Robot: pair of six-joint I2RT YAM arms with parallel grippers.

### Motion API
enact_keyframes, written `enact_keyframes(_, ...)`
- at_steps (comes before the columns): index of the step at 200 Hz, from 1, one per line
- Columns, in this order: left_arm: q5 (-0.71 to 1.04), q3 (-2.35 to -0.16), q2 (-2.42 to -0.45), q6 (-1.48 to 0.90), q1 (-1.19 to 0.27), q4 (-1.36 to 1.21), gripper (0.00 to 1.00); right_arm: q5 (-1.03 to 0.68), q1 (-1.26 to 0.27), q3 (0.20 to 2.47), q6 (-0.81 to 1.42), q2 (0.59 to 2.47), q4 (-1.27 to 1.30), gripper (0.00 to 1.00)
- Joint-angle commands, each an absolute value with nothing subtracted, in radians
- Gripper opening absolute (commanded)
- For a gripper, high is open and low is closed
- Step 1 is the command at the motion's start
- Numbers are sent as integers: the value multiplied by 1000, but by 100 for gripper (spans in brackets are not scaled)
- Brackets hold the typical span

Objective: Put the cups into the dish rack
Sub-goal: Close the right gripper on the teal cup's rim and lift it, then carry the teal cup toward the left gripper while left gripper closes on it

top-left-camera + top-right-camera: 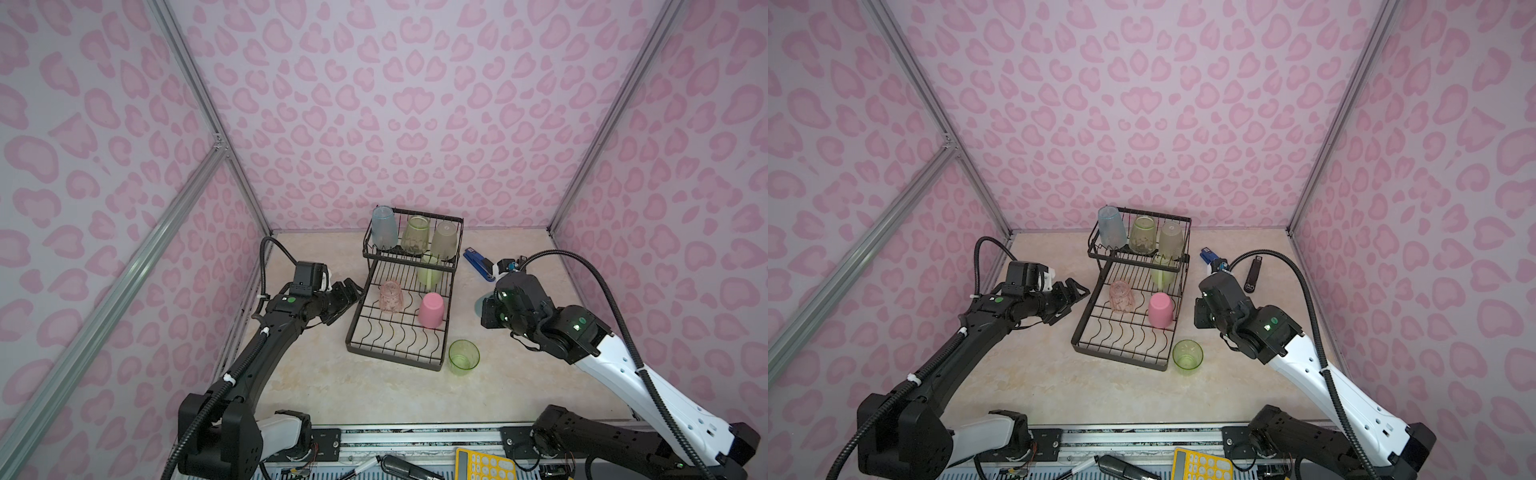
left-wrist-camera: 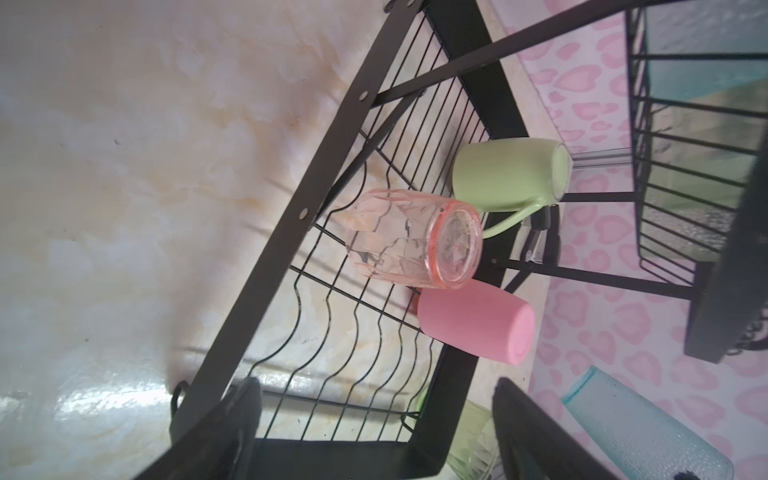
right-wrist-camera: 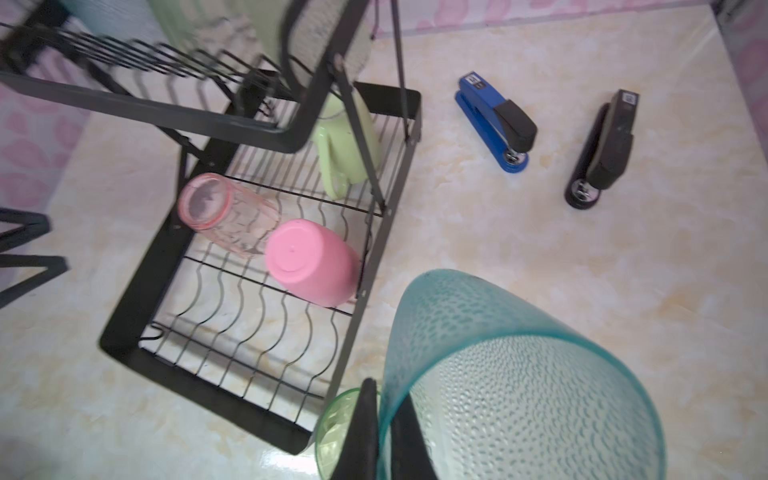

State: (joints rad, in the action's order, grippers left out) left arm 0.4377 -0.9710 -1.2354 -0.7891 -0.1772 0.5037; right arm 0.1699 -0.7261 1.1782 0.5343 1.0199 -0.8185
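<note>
The black dish rack [image 1: 392,358] stands mid-table. Its raised basket holds a blue cup [image 1: 384,227], a green cup [image 1: 415,235] and a beige cup [image 1: 444,240]. On the lower tray sit a pale-green mug [image 1: 430,270], a translucent pink cup [image 1: 391,296] and a solid pink cup [image 1: 431,309], all upside down. Another green cup [image 1: 463,357] stands upright on the table by the rack's near right corner. My left gripper [image 1: 351,297] is open and empty, just left of the tray. My right gripper [image 3: 384,395] is shut on the wall of a translucent blue cup [image 3: 519,374], right of the rack.
A blue stapler [image 3: 496,124] and a black stapler [image 3: 602,149] lie on the table behind the right arm. Pink patterned walls close in three sides. A yellow calculator [image 1: 484,465] lies past the front edge.
</note>
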Motion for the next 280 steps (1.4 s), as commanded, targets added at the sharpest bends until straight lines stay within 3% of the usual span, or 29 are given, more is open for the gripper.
enact_keyframes(1, 530, -1005, -1202, -820, -162, 529, 89, 91, -770, 1209, 492, 1010, -708, 0)
enact_keyframes(55, 718, -1013, -1127, -930, -63, 485, 88, -43, -872, 1158, 480, 1043, -306, 0)
enact_keyframes(130, 838, -997, -1063, -1147, 16, 402, 88, -93, -1012, 1108, 291, 1293, 215, 0)
enact_keyframes(280, 961, -861, -1032, -1526, 51, 31, 84, -208, -1026, 1133, 204, 1528, 531, 0)
